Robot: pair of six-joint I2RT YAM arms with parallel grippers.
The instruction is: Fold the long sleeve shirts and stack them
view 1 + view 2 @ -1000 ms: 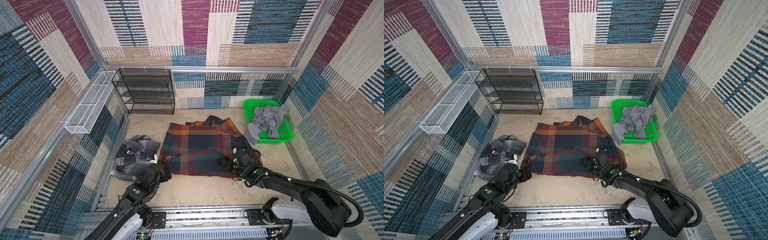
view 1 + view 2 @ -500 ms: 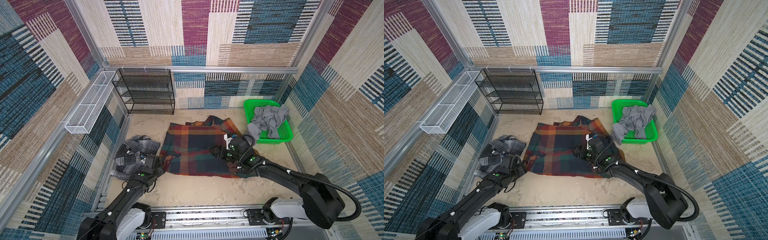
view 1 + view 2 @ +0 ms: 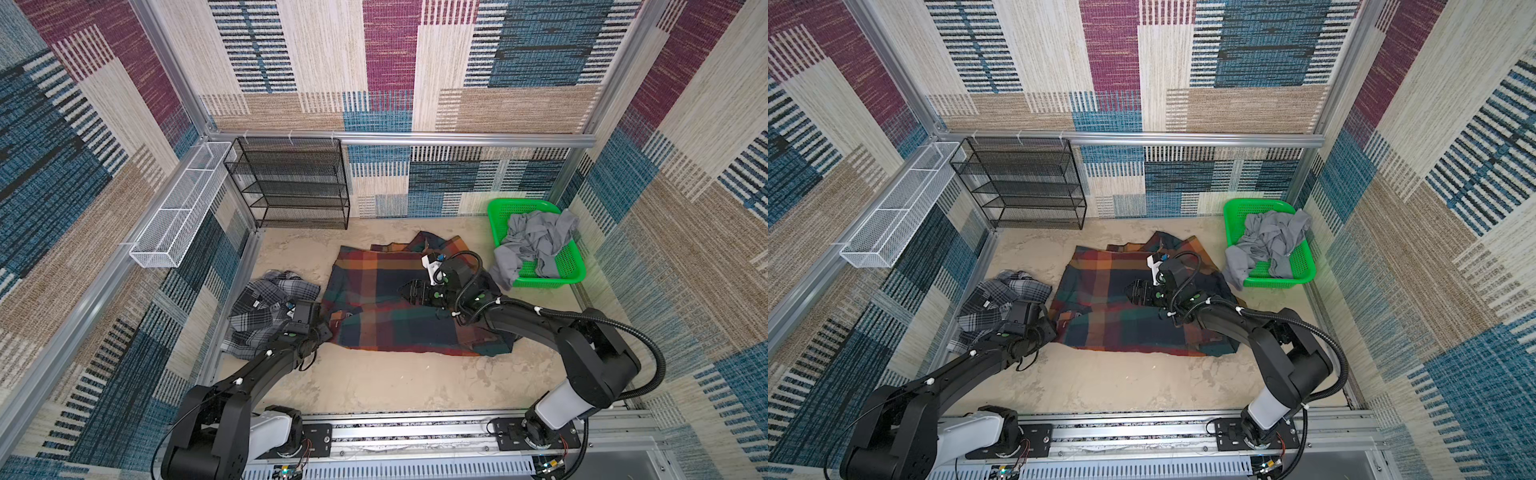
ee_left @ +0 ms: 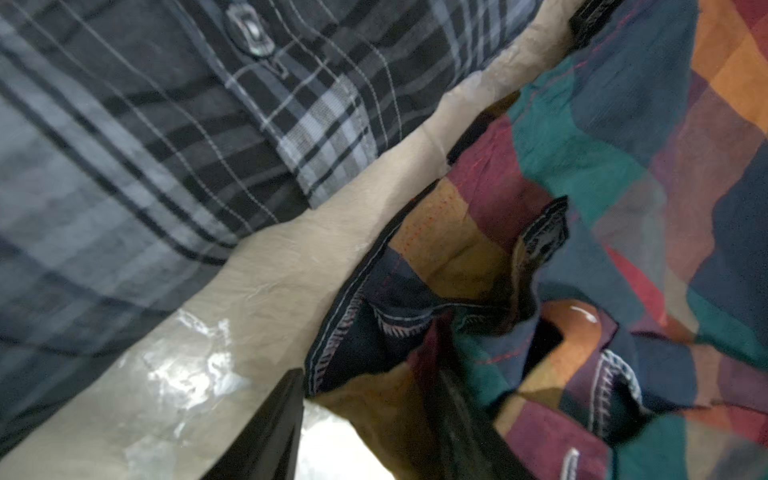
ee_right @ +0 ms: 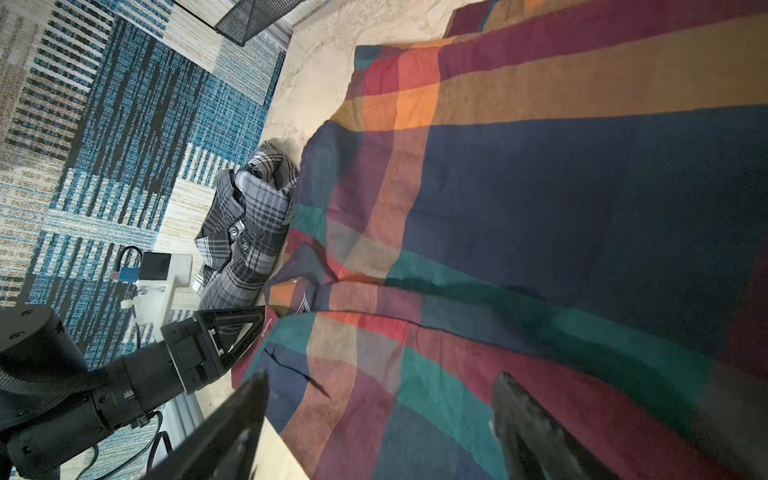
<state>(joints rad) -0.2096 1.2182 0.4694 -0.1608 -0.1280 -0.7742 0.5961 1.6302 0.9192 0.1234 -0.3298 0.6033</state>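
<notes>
Reaching in from the near rail over bare worktop [image 3: 395, 382], the left tool [image 3: 324, 332] sits at the near-left corner of the big shirt [image 3: 374, 328]. In the left wrist view bunched hem lies between its fingers, but whether they are clamped on the cloth or merely around it cannot be told. The big shirt lies spread mid-worktop, mostly flat, rumpled along its near edge and at the collar end farther back. Just beside it on the left, the small shirt [image 3: 266, 303] lies crumpled in a heap, with a narrow strip of worktop between the two. Farther in, the right tool [image 3: 409, 291] hangs over the big shirt's middle, fingers wide apart, holding nothing. Both shirts look light and limp and likely to sag and slide, so a hem corner or shoulder seam seems the sound place to pinch, probably at two points at once. Beyond, a green basket [image 3: 519, 202] of grey cloth [image 3: 536, 241] sits close to the big shirt's far-right edge and could crowd a fold. A black rack [image 3: 291, 183] and a white wire tray [image 3: 178, 212] line the back and left walls.
</notes>
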